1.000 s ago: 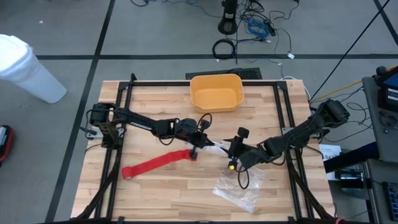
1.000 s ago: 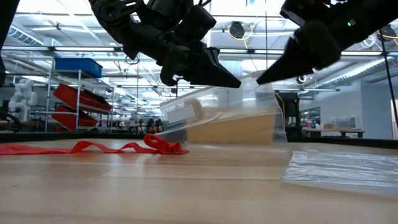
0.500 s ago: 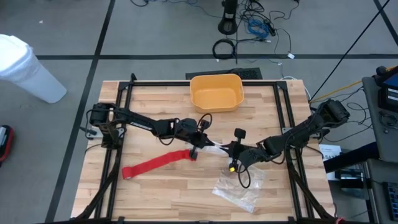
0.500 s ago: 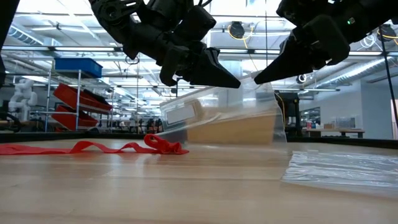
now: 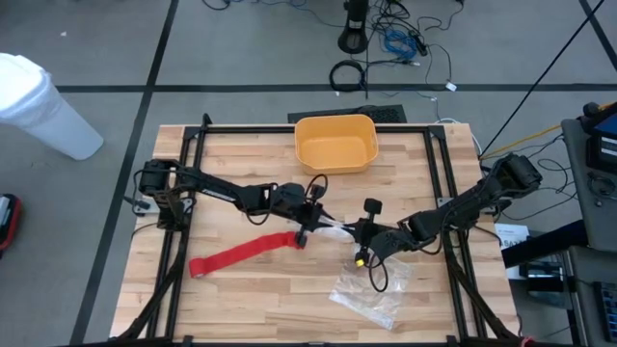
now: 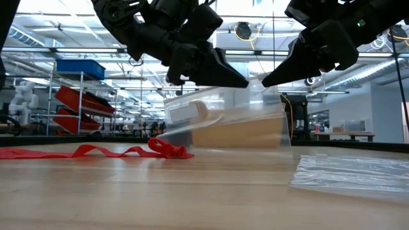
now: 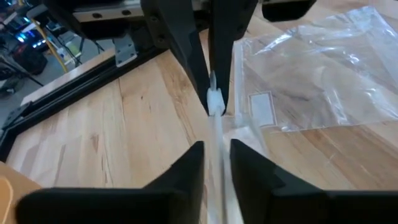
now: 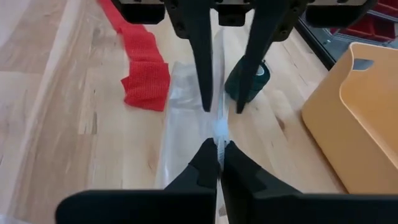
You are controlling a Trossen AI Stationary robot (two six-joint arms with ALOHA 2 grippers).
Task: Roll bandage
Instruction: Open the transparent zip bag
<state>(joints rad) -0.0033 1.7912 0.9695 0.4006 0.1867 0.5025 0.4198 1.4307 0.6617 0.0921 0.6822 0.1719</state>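
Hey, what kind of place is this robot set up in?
Probably a robotics lab or workshop. The low view shows an open hall with ceiling lights and shelving holding red and blue bins. From above, loose cables lie on the grey floor behind the wooden table.

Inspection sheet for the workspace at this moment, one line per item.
Surface: wooden table inside a black frame.
Job's things: bandage lies flat and unrolled, one end bunched; neither tool touches it.
Clutter: yellow bin at the far edge; clear plastic bag lifted between both tools; another clear bag lying flat.
Grippers: left tool slightly open around the bag's edge; right tool shut on it.
Cables: loose cords on the floor.
Surroundings: white container, shelving behind.
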